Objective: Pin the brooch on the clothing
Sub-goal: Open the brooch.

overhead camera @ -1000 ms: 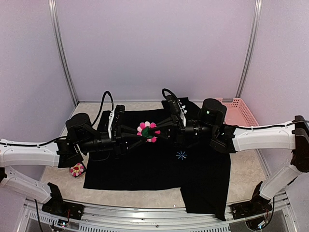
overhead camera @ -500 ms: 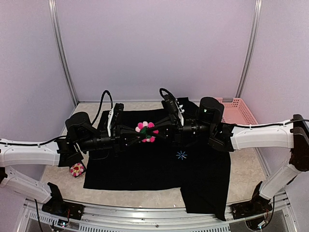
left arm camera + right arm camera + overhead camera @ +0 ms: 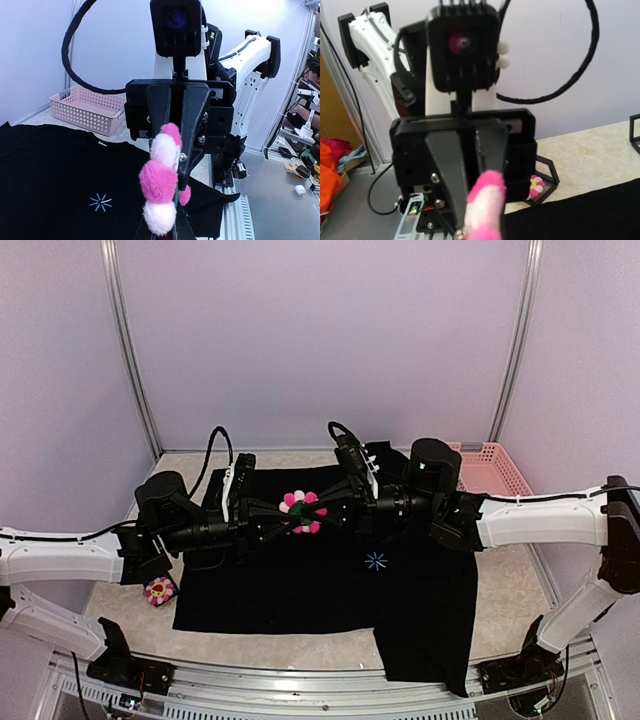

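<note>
Here the brooch (image 3: 304,513) is half hidden between the end effectors (image 3: 292,519) (image 3: 319,511).

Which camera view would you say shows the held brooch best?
The top external view: the brooch shows its petals face-on. The left wrist view has it close but edge-on; the right wrist view catches only a blurred pink edge.

A robotics lab test cell. In the overhead view, plain pale panel walls (image 3: 320,340) framed by aluminium posts (image 3: 128,360) box in a stone-patterned tabletop (image 3: 505,610). An extruded aluminium rail (image 3: 300,692) along the bottom edge carries the white-and-black left arm (image 3: 60,560) and right arm (image 3: 545,525). At the right edge of the left wrist view stand metal frames and cabled equipment (image 3: 305,125) on a grey floor.
</note>
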`<state>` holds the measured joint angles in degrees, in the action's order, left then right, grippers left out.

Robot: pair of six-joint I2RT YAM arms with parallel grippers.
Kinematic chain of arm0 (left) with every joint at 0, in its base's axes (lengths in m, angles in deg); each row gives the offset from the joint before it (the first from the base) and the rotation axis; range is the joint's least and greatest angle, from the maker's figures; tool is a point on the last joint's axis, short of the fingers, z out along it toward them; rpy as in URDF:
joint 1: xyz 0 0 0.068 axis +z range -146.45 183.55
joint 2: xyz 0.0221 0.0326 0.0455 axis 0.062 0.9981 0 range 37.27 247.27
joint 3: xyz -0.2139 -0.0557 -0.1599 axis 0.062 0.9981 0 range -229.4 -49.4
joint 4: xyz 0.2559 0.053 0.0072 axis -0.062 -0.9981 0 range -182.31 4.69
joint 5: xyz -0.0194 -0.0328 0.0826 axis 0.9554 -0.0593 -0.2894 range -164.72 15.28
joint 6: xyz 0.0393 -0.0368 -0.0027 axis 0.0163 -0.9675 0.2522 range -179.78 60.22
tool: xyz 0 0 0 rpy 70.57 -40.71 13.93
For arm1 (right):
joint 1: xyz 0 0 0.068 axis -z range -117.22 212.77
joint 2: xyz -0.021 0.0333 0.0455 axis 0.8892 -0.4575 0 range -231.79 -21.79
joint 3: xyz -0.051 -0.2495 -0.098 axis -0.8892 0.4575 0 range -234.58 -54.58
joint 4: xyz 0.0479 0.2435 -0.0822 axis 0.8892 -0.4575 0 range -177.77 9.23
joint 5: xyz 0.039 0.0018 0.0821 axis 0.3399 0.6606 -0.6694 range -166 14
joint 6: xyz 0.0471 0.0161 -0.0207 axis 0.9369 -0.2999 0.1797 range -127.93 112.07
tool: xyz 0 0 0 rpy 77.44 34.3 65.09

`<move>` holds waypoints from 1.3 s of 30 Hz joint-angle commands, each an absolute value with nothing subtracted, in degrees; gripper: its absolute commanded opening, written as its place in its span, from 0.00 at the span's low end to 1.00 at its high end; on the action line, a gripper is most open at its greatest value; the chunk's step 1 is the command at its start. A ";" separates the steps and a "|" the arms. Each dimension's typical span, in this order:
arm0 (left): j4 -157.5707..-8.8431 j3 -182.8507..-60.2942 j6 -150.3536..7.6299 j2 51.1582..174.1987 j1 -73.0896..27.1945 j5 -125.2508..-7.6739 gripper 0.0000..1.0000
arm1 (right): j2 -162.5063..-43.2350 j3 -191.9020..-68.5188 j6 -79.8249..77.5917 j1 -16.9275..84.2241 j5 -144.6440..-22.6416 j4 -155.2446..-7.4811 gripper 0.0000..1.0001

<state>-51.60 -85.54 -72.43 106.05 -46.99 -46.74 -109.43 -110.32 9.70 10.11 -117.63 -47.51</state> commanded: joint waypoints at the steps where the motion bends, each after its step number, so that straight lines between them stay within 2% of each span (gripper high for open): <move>1: -51.14 -87.50 -69.55 104.98 -49.10 -46.16 0.00 | -112.26 -111.91 9.02 8.95 -112.76 -49.83 0.08; 11: -52.22 -87.37 -66.32 103.50 -51.17 -46.70 0.00 | -113.80 -113.15 7.85 8.89 -104.90 -54.62 0.18; 18: -52.62 -87.03 -65.32 102.49 -51.60 -47.74 0.00 | -114.78 -113.71 7.54 8.99 -101.38 -58.47 0.29; 22: -52.63 -86.87 -65.55 102.31 -51.43 -47.94 0.00 | -114.78 -113.74 6.83 8.98 -103.35 -59.35 0.32; 25: -51.12 -86.09 -67.37 102.16 -50.28 -47.07 0.00 | -114.68 -113.79 5.52 9.00 -107.71 -59.62 0.39; 28: -48.11 -85.17 -71.41 102.01 -47.69 -45.29 0.00 | -113.89 -113.48 4.01 9.01 -115.44 -58.79 0.57; 32: -48.49 -85.85 -72.87 103.38 -46.98 -44.32 0.00 | -111.69 -111.77 3.41 9.09 -121.67 -56.30 0.70; 35: -48.87 -86.02 -73.27 104.25 -46.90 -43.96 0.00 | -110.16 -110.95 2.87 9.23 -122.56 -55.86 0.74; 39: -49.16 -86.22 -73.33 104.68 -46.89 -43.57 0.00 | -107.81 -110.07 2.02 9.48 -121.79 -55.92 0.74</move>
